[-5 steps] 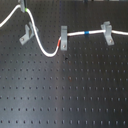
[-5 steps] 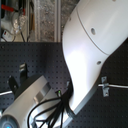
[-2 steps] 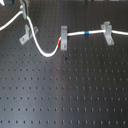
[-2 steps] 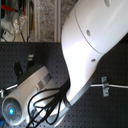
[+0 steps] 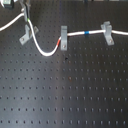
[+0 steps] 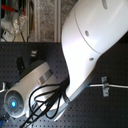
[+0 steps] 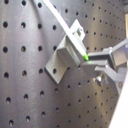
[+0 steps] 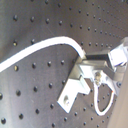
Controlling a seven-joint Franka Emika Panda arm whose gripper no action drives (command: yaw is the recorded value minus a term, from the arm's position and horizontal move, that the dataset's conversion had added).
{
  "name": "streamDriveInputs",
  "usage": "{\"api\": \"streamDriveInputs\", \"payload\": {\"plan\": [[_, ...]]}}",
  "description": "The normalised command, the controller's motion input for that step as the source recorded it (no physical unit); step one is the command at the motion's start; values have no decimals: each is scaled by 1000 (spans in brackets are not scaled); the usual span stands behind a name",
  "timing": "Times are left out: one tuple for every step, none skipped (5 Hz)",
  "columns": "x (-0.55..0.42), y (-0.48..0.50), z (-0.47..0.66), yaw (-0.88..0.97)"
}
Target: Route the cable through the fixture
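The white cable [image 5: 45, 51] comes in from the first exterior view's left, passes the gripper [image 5: 26, 15], sags in a loop and rises to the middle clip. Its red band [image 5: 62, 46] sits at that clip and its blue band [image 5: 86, 33] lies further right. The fixture [image 5: 25, 35], a grey forked clip on a slanted foot, stands just under the gripper. In the first wrist view the gripper [image 7: 91, 60] is shut on the cable [image 7: 62, 25] right at the fixture's fork [image 7: 65, 55]. I cannot tell if the cable sits between the prongs. The second wrist view shows the cable [image 8: 45, 44] arching to the fixture [image 8: 75, 89].
A narrow upright grey clip [image 5: 64, 34] and a broader grey clip [image 5: 106, 32] hold the cable on the black perforated board [image 5: 65, 90]. In the second exterior view the white arm [image 6: 95, 45] fills most of the picture, with a clip [image 6: 104, 86] beside it.
In the second exterior view the arm has swung and now covers less of the picture. In the first exterior view the gripper and cable have come down and a little right, toward the fixture.
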Motion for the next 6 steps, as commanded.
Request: {"api": "streamDriveInputs", "payload": {"plan": [[-85,-77,248,194],[-79,-54,222,206],[-151,-48,240,166],[-86,31,105,57],[-32,53,1,0],[-4,70,0,0]]}}
